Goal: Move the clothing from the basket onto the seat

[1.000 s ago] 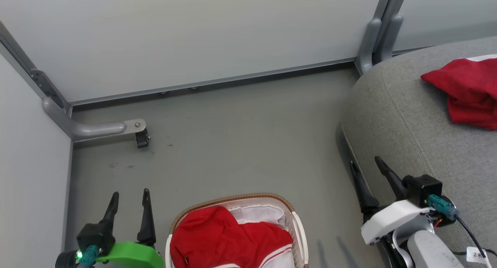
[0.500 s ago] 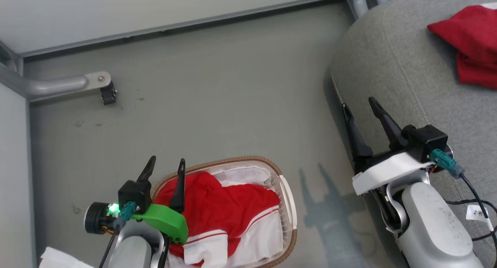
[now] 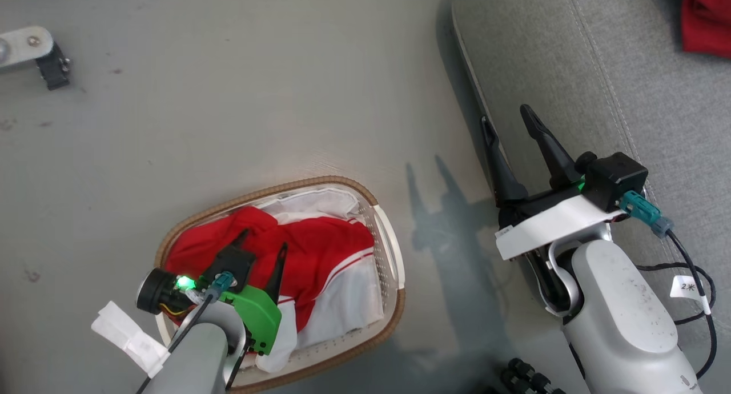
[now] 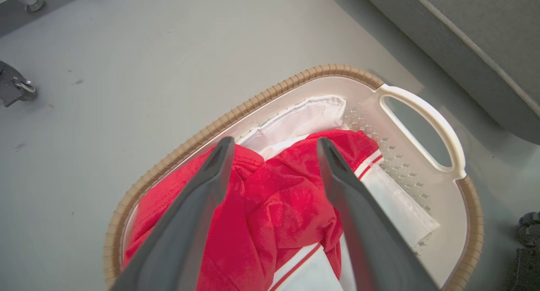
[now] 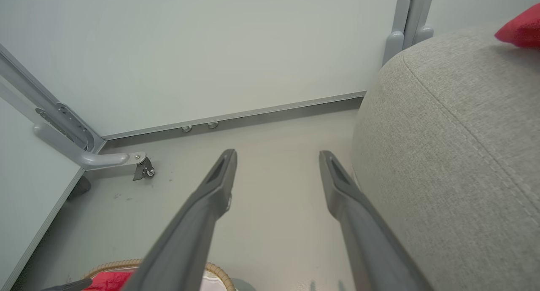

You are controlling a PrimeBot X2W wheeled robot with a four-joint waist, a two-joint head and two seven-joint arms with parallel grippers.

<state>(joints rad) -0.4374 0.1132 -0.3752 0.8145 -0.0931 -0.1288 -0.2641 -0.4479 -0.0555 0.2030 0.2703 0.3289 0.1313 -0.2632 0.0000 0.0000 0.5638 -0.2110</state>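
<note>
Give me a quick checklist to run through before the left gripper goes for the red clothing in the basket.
1. Left gripper open: ok.
2. Left gripper over the clothing in the basket: ok, fingers straddle a red fold.
3. Contact with the fabric: cannot tell.
4. Right gripper open, clear of the basket, beside the seat: ok.
5. Bare room on the seat: ok, beside a red cloth.

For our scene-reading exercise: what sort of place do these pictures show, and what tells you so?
Probably a partitioned test bay staged as a laundry corner: pale wall panels on metal feet with a caster, a basket holding red clothing on the grey floor, and a grey upholstered seat beside it.
</note>
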